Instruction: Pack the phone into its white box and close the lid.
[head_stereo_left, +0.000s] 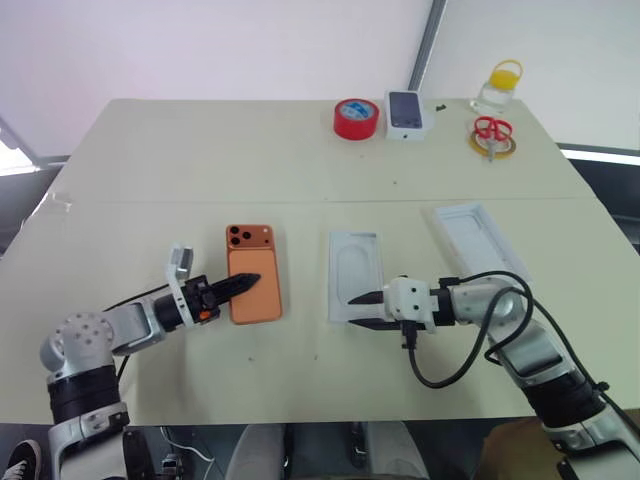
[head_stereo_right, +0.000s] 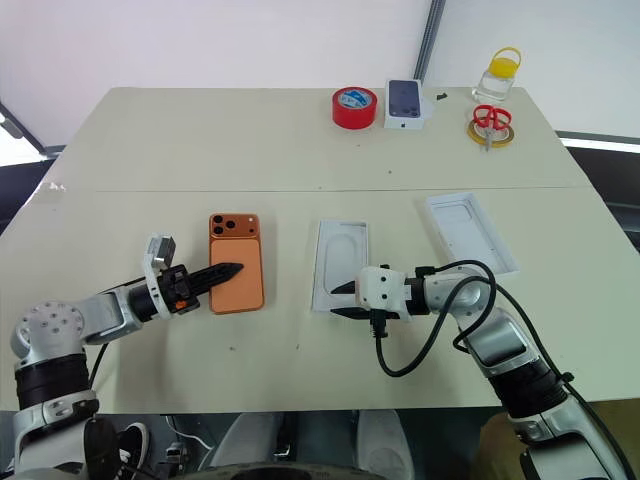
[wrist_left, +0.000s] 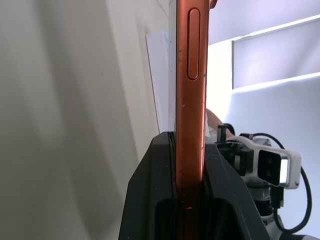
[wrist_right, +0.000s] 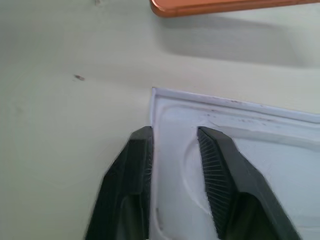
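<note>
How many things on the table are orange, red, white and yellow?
Orange: 1, the phone
Red: 2, tape roll, scissors
White: 3, card, tray, small box
Yellow: 2, yellow tape, jar lid
Total: 8

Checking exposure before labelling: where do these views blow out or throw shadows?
Left wrist view: bright window glare behind the phone, which the left gripper clamps. Right wrist view: soft shadow under the phone on the table. Eye views: evenly lit.
</note>
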